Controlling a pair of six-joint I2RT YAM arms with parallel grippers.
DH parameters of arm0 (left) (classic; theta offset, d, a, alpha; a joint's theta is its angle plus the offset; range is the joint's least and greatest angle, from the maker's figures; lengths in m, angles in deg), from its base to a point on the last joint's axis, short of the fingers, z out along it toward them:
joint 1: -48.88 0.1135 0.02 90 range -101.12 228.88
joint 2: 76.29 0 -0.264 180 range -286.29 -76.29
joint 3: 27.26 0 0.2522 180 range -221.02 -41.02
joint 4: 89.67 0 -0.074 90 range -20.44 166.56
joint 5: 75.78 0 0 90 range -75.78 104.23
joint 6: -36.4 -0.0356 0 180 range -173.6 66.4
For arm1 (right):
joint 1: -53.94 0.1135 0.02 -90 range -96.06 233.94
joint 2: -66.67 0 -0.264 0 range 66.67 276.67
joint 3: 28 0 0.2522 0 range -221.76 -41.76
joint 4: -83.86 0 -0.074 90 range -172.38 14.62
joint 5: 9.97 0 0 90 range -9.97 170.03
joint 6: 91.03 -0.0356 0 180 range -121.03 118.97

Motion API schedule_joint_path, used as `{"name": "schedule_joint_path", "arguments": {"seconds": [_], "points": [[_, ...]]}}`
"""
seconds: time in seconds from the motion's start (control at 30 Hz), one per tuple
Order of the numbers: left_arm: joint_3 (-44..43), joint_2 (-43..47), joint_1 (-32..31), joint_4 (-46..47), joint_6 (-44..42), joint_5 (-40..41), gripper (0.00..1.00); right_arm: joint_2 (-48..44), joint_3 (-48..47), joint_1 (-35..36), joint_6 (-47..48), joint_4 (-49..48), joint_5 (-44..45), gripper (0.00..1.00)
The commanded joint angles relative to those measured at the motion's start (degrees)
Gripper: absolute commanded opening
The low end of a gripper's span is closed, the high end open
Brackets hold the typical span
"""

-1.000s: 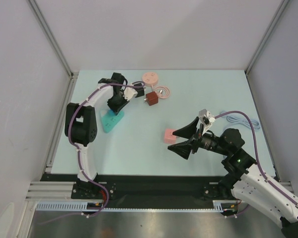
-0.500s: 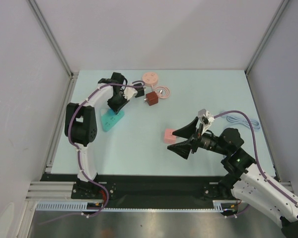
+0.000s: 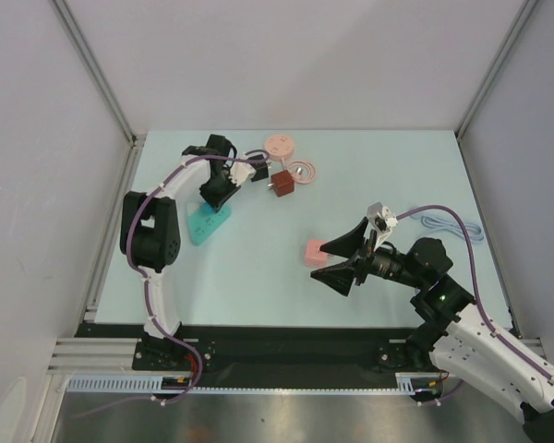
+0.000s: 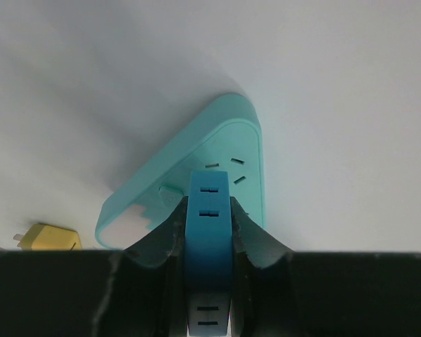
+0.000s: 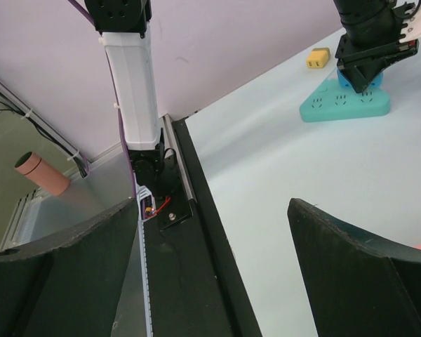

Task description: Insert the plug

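My left gripper (image 3: 217, 196) is shut on a blue plug (image 4: 208, 232) and holds it down onto the teal triangular power strip (image 3: 204, 224). In the left wrist view the plug's tip rests on the strip's top face (image 4: 224, 151), just below a set of slots. The strip and the left gripper also show in the right wrist view (image 5: 344, 102). My right gripper (image 3: 337, 260) is open and empty, hovering above the table beside a pink cube (image 3: 315, 252).
A dark red cube plug (image 3: 281, 183), a pink round disc (image 3: 279, 144) and a coiled cable (image 3: 304, 171) lie at the back. A small yellow plug (image 4: 49, 237) lies near the strip. A pale blue cable (image 3: 451, 224) lies at the right.
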Motion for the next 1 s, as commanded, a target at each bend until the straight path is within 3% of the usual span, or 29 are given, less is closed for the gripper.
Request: {"name": "schedule_joint_path", "arguments": {"seconds": [0.0, 0.63, 0.97], "points": [[-0.08, 3.35, -0.33, 1.33, -0.87, 0.37, 0.0, -0.06, -1.58, -0.17, 0.59, -1.43, -0.29, 0.94], [3.7, 3.17, -1.03, 4.49, -0.34, -0.07, 0.0, -0.15, -1.67, -0.17, 0.59, -1.26, -0.47, 0.94], [8.18, 2.56, -0.77, 8.89, -0.25, 5.02, 0.0, -0.85, -1.58, -0.17, 0.85, -0.73, -0.29, 0.94]]}}
